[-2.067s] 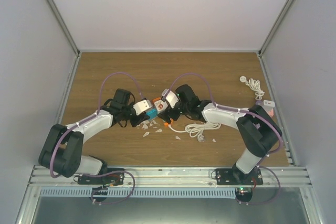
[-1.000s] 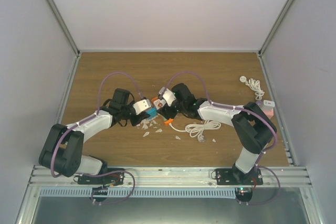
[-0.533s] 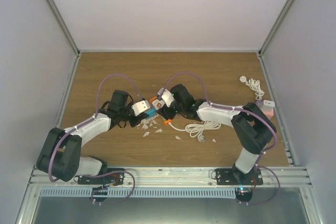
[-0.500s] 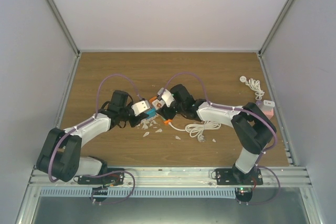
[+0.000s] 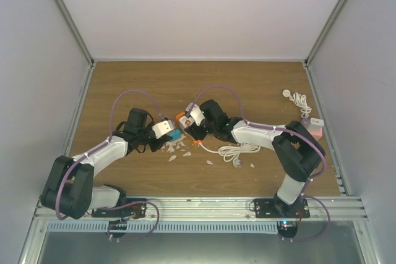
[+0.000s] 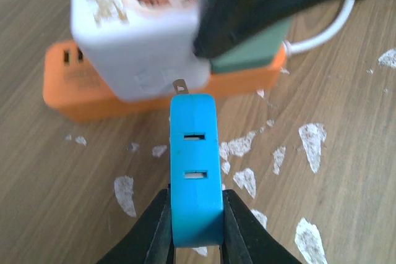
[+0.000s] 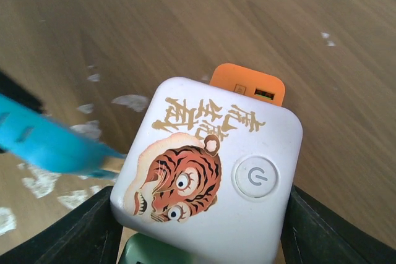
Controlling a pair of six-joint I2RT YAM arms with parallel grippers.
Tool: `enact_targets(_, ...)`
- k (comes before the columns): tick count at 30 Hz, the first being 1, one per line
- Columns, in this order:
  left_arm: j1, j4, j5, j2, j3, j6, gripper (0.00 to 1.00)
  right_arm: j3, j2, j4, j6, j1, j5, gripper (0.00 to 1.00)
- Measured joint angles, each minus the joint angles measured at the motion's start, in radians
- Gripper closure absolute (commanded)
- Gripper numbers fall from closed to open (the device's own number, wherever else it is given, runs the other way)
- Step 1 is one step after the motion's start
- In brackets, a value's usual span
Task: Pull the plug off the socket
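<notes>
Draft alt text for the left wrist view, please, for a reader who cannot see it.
The left end effector grips a blue plug, one metal prong showing where it meets a white socket cube with a tiger picture. An orange block sits behind it on a wooden table flecked with white chips.

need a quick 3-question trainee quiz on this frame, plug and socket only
1. Multiple choice: the left hand is shut on which item? A) orange block B) blue plug C) white cable
2. True or false: no hand touches the tiger-print socket cube.
3. Fill in: in the left wrist view, a metal ___ shows between plug and cube.
Key: 1 B. 2 False; the right hand clamps its sides. 3 prong.
</notes>
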Motion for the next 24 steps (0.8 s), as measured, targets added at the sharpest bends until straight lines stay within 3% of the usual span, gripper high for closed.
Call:
enact_targets(9,0.032,-0.076,0.026,-0.026,-0.030,0.023,0.87,0.000,0.004,0.018,0.006,-0.014,0.091,0.39)
enact_targets(20,0.070,-0.181,0.076,-0.124,-0.031,0.047,0.87,0.006,0.004,-0.038,-0.034,-0.023,0.050,0.08)
enact_targets(24,0.070,-0.237,0.099,-0.159,-0.024,0.050,0.86,0.027,-0.002,-0.064,-0.058,-0.025,0.008,0.01)
